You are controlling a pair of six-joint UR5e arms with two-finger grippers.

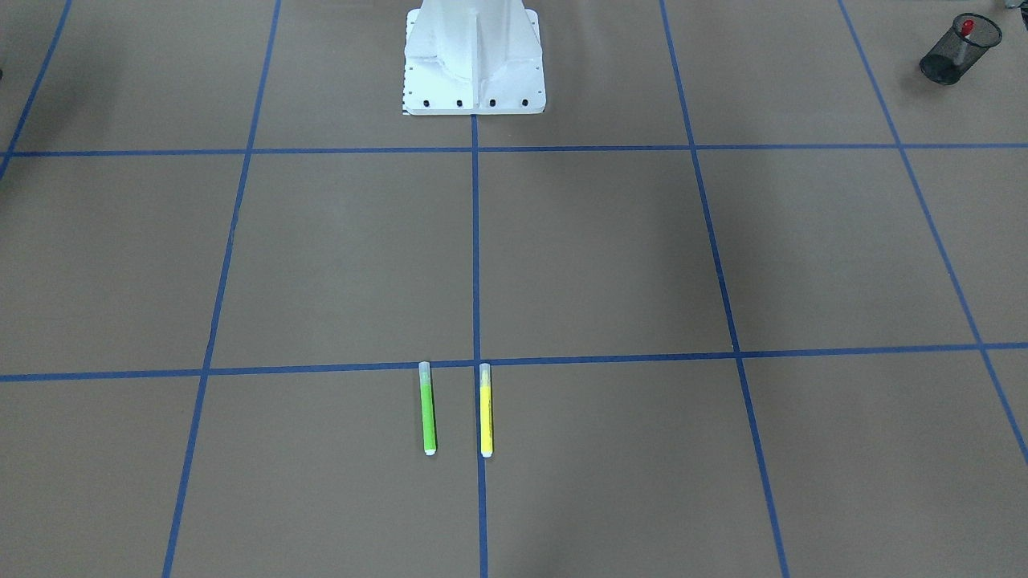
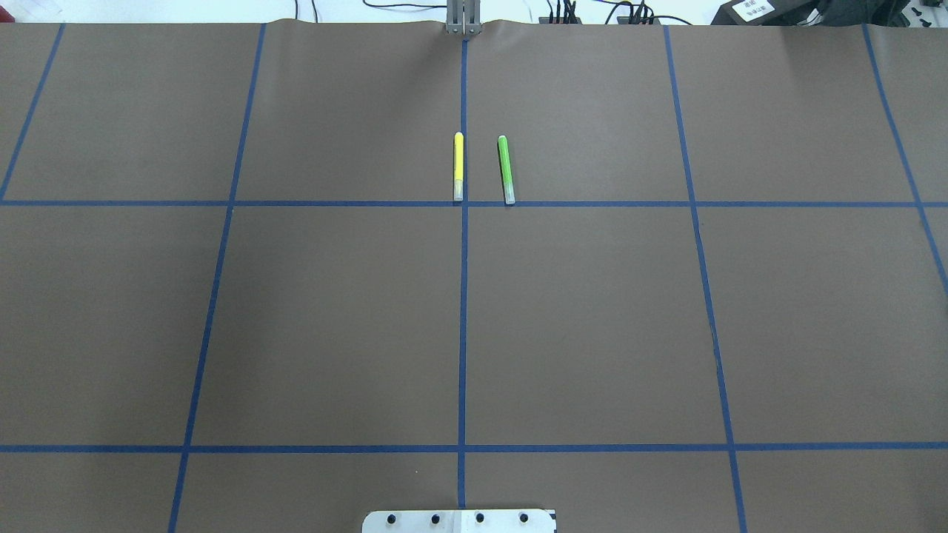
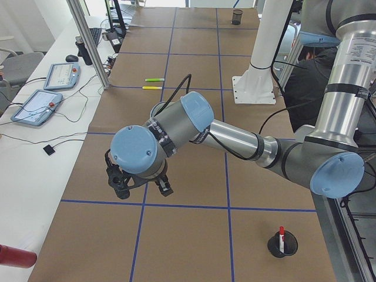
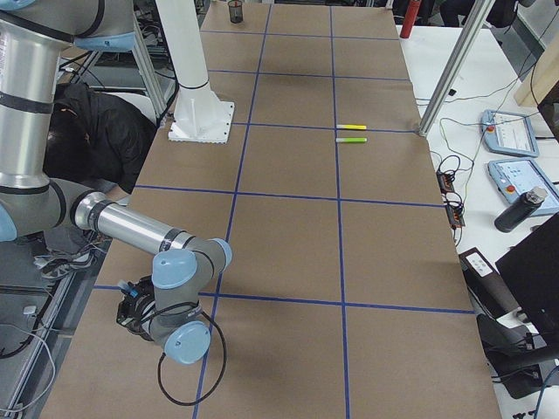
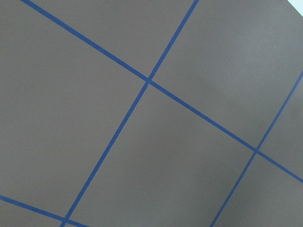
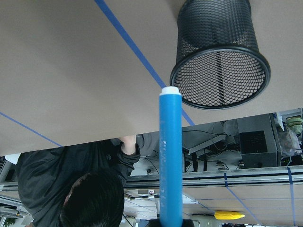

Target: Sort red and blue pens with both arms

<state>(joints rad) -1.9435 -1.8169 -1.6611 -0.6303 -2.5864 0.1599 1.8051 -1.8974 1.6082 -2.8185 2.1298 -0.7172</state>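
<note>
The red pen (image 1: 967,29) stands in a black mesh cup (image 1: 958,52) at the table corner on my left side; the exterior left view also shows this red pen (image 3: 281,236) in the cup (image 3: 282,245). My left gripper (image 3: 138,187) hangs above the table some way from that cup, and it is wide open. In the right wrist view the blue pen (image 6: 170,156) sticks out from my right gripper (image 4: 131,312), which is shut on it. Its tip is just short of the rim of a second black mesh cup (image 6: 220,52).
A green marker (image 2: 506,170) and a yellow marker (image 2: 458,166) lie side by side at the far middle of the table. The white robot base (image 1: 474,60) stands at the near edge. A person (image 4: 96,131) in dark clothes crouches beside the table near the base.
</note>
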